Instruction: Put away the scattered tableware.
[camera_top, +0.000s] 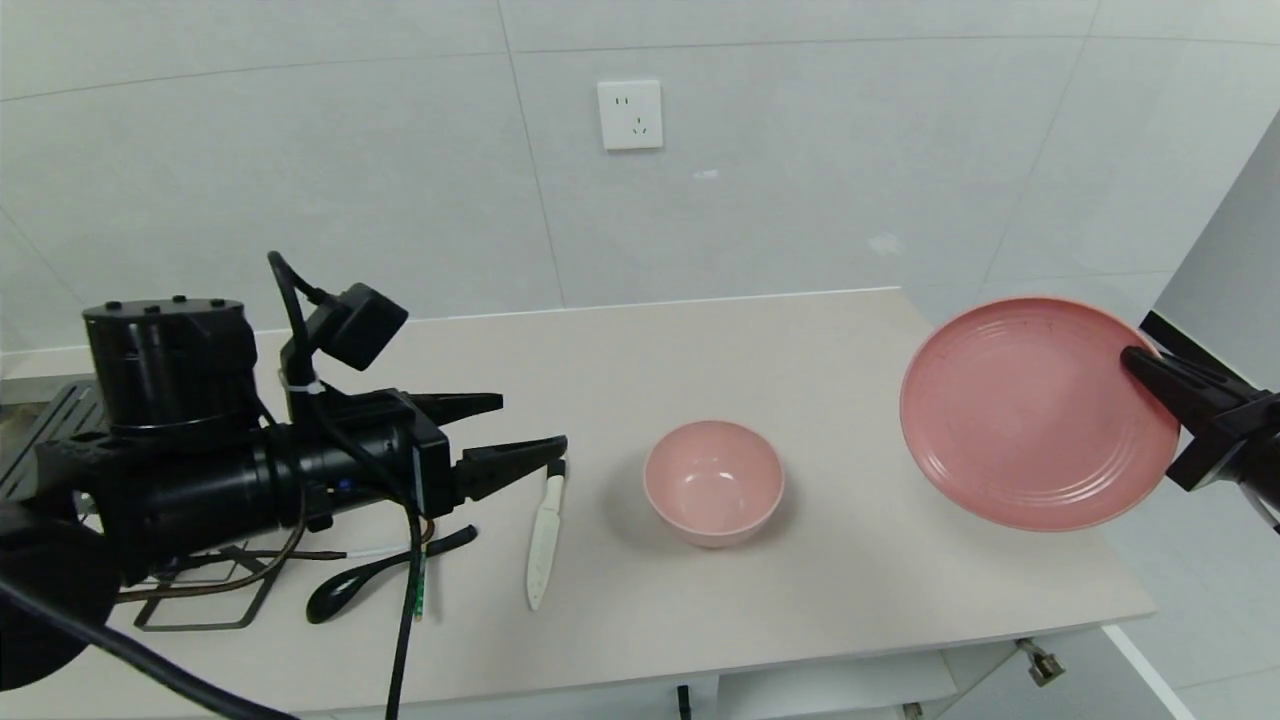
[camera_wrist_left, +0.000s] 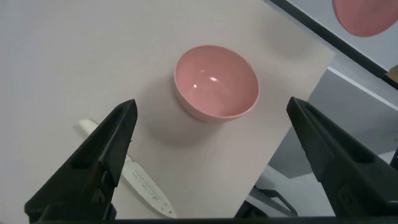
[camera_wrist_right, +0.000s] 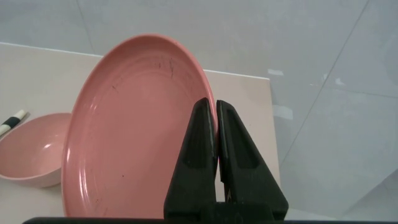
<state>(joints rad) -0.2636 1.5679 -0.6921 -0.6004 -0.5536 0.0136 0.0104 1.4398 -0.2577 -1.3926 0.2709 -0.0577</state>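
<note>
Plate (camera_top: 1035, 415), pink, held off the desk (camera_top: 820, 350) past its right edge, steeply tilted, face turned toward the bowl. Pinched at the rim by the right claw (camera_top: 1135, 360), closed tight on that one spot, with nothing else in support. Probably mid-carry toward storage; destination not identifiable from here.

To carry well: keep the wrist steady and the pace slow, given a single-point rim grip and the likely tendency to pivot or slide with any jerk. Level out gradually before setting down. Lower until resting flat, then release; never drop from height. Steer clear of the desk's right edge and of the grey panel (camera_top: 1230, 260) beside the right arm.

Left claw (camera_top: 532, 420) spread wide and empty, hovering over the left half of the desk, above the dark end of the white knife (camera_top: 545, 535). Bowl (camera_top: 713, 483), pink, upright, mid-desk toward the front edge, apart from the knife. Both not yet put away. Keep the left arm out of the plate's path. Dark wire frame (camera_top: 190, 600) near the front-left corner, beneath the left arm, possibly a rack; cannot tell for sure.
</note>
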